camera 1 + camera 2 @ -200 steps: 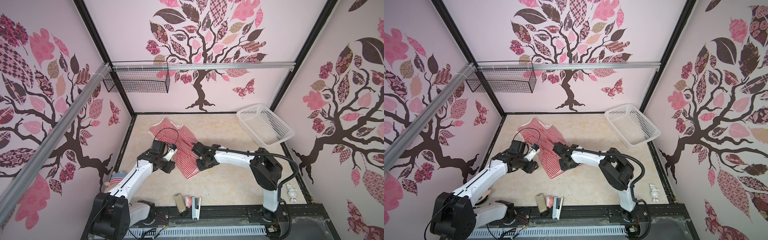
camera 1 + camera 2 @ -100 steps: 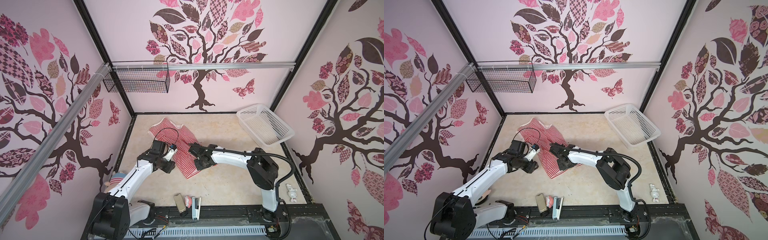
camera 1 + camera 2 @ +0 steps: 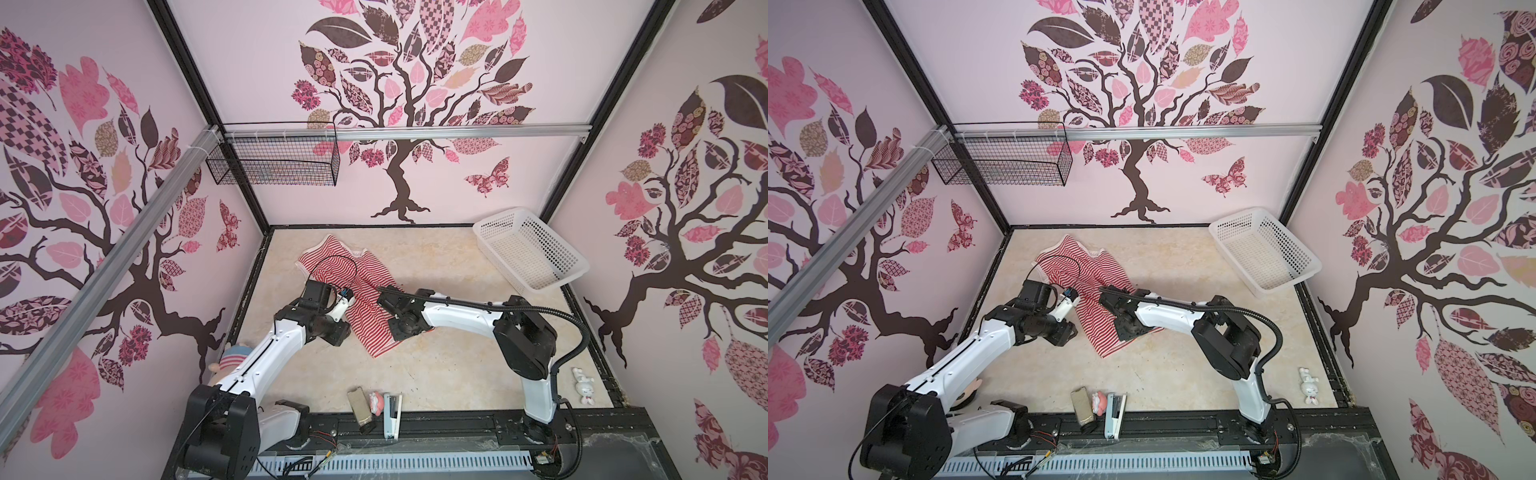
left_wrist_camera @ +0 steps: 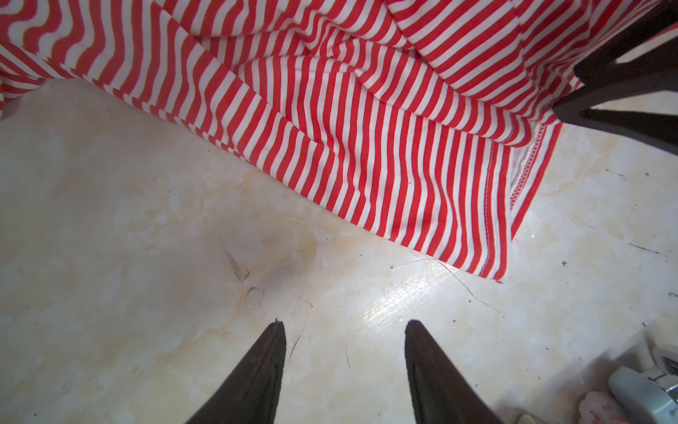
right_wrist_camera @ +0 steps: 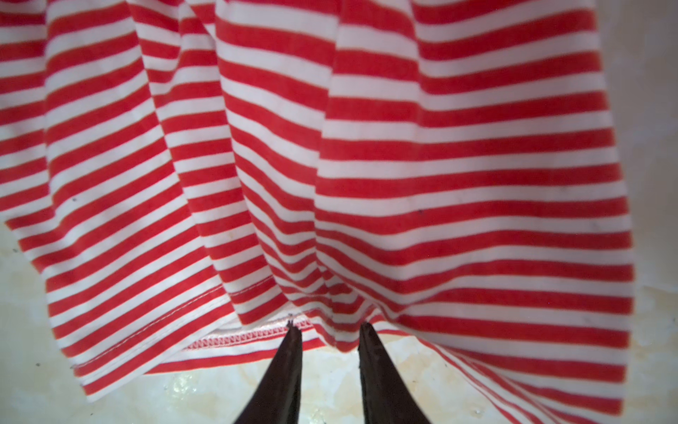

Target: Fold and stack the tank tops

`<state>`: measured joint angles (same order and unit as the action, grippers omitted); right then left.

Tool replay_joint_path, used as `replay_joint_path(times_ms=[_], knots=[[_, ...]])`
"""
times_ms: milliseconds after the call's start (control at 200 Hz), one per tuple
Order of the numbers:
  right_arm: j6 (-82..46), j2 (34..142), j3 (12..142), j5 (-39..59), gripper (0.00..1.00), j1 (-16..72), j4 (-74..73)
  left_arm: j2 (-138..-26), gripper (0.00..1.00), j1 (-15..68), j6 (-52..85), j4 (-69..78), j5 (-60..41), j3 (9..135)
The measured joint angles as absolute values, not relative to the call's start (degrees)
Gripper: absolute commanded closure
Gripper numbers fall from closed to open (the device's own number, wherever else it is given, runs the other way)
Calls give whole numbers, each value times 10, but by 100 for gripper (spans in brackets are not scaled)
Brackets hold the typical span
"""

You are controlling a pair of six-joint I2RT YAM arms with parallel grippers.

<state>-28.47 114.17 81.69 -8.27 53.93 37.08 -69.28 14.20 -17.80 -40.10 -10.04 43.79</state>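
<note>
One tank top point(image 3: 362, 297) with thin red-and-white stripes lies crumpled on the beige table point(image 3: 449, 345), seen in both top views point(image 3: 1098, 286). My right gripper point(image 5: 330, 328) stands at its near hem, and its narrowed jaws pinch a bunched fold of the striped cloth, with creases fanning out from the tips. In a top view this right gripper point(image 3: 400, 332) sits at the cloth's right edge. My left gripper point(image 4: 345, 323) is open over bare table, a little short of the tank top's corner point(image 4: 491, 264). In a top view the left gripper point(image 3: 334, 330) is just left of the cloth.
A white plastic basket point(image 3: 528, 253) stands at the back right. A black wire basket point(image 3: 274, 162) hangs on the back wall. A plush doll point(image 3: 232, 361) lies front left under my left arm. A stapler point(image 3: 392, 415), small items and a white bunny figure point(image 3: 584, 386) sit along the front edge.
My right gripper has slid left onto the tank top's hem and its jaws have narrowed on the cloth. The left arm has stayed still.
</note>
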Motion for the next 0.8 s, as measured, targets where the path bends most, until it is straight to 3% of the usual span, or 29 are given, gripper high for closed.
replay_joint_path(times_ms=[380, 485, 540, 645, 801], knots=[[-285, 1167, 817, -86, 70, 540, 370, -693, 44, 142, -178, -401, -104, 438], [-286, 1167, 817, -88, 86, 540, 371, -693, 44, 142, -178, -401, -106, 438], [-281, 1167, 817, -91, 89, 542, 372, -693, 44, 142, -178, -401, -107, 438], [-283, 1166, 818, -95, 88, 544, 375, -698, 44, 142, -178, -401, -108, 438], [-282, 1157, 818, -93, 80, 544, 382, -706, 44, 142, -178, -400, -108, 438]])
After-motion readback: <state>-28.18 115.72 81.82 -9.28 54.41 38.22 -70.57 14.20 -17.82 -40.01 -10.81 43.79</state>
